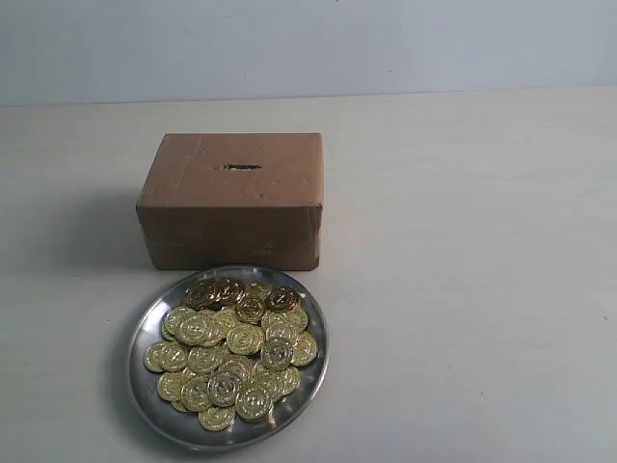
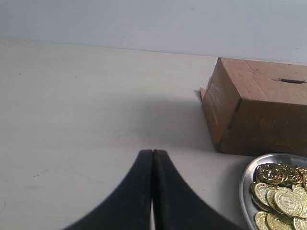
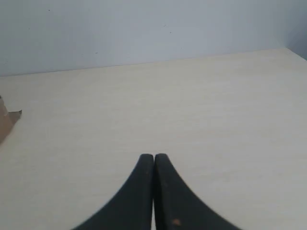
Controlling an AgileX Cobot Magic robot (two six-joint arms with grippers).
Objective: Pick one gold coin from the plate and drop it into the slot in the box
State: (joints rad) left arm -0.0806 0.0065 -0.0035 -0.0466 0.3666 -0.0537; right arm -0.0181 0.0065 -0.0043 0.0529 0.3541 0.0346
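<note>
A round silver plate (image 1: 143, 388) heaped with several gold coins (image 1: 229, 352) sits near the front of the table. Just behind it stands the brown cardboard box (image 1: 231, 203), with the dark box slot (image 1: 241, 167) in its top face. Neither arm shows in the exterior view. In the left wrist view my left gripper (image 2: 153, 152) is shut and empty over bare table, with the box (image 2: 259, 115), its slot (image 2: 290, 81) and the plate rim (image 2: 245, 184) off to one side. My right gripper (image 3: 153, 156) is likewise shut and empty, and only a box corner (image 3: 5, 122) shows.
The light wooden table (image 1: 463, 241) runs back to a pale wall (image 1: 308, 43). A far table corner (image 3: 288, 50) shows in the right wrist view.
</note>
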